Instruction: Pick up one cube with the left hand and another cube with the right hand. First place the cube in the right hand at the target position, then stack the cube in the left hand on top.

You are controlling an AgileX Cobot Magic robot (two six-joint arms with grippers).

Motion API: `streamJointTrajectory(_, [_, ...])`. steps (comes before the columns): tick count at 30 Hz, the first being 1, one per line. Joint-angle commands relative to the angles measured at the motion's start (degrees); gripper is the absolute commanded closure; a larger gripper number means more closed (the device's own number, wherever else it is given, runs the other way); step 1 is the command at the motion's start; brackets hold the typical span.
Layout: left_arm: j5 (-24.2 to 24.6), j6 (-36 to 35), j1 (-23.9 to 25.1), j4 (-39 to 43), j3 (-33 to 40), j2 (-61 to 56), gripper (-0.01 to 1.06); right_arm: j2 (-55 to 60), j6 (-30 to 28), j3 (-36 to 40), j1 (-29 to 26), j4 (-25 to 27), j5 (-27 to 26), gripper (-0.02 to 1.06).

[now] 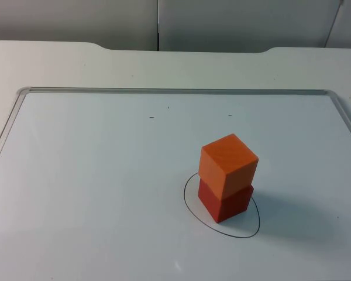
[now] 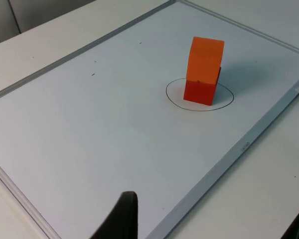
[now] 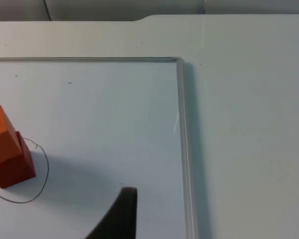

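On the whiteboard (image 1: 105, 193) that lies flat on the white table (image 1: 58, 64), an orange cube (image 1: 229, 163) sits on top of a red cube (image 1: 225, 203), and the two make a short upright stack. The red cube stands inside a thin black ring (image 1: 189, 206) drawn on the board — the marked spot — and it rests toward the far side of that ring. The orange cube is turned a little against the red one beneath it, so that its edges overhang slightly. In the left wrist view the stack appears with the orange cube (image 2: 205, 59) over the red cube (image 2: 199, 91) and the drawn ring (image 2: 224, 104) around the base, well away from the black fingertips of the left gripper (image 2: 120, 219), one of which is over the near part of the board. In the right wrist view the orange cube (image 3: 1, 135) and red cube (image 3: 15, 167) stand apart from the black fingertip of the right gripper (image 3: 118, 215), which is near the board's metal frame (image 3: 182, 129). Neither gripper touches a cube. The fingers of the left gripper are wide apart; whether the fingers of the right gripper are apart or together cannot be told — just one dark tip of it is seen. A grey partition wall (image 1: 164, 23) stands behind the table.
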Motion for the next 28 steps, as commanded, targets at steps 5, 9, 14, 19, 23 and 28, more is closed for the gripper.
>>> streamJointTrajectory(5, [-0.63, 0.00, 4.51, -0.52, 0.42, -0.28, 0.06, -0.18, -0.29, 0.50, -0.44, 0.35, -0.22, 0.02])
streamJointTrajectory(9, [-0.63, 0.00, 10.77, -0.52, 0.42, -0.28, 0.06, -0.18, -0.29, 0.50, -0.44, 0.35, -0.22, 0.02])
streamJointTrajectory(14, [-0.63, 0.00, 20.94, -0.52, 0.42, -0.28, 0.06, -0.18, -0.29, 0.50, -0.44, 0.35, -0.22, 0.02])
streamJointTrajectory(19, [-0.63, 0.00, 29.84, -0.52, 0.42, -0.28, 0.06, -0.18, -0.29, 0.50, -0.44, 0.35, -0.22, 0.02])
streamJointTrajectory(23, [-0.63, 0.00, 36.57, -0.52, 0.42, -0.28, 0.06, -0.18, -0.29, 0.50, -0.44, 0.35, -0.22, 0.02])
streamJointTrajectory(28, [-0.63, 0.00, 40.66, -0.52, 0.42, -0.28, 0.06, -0.18, -0.29, 0.50, -0.44, 0.35, -0.22, 0.02])
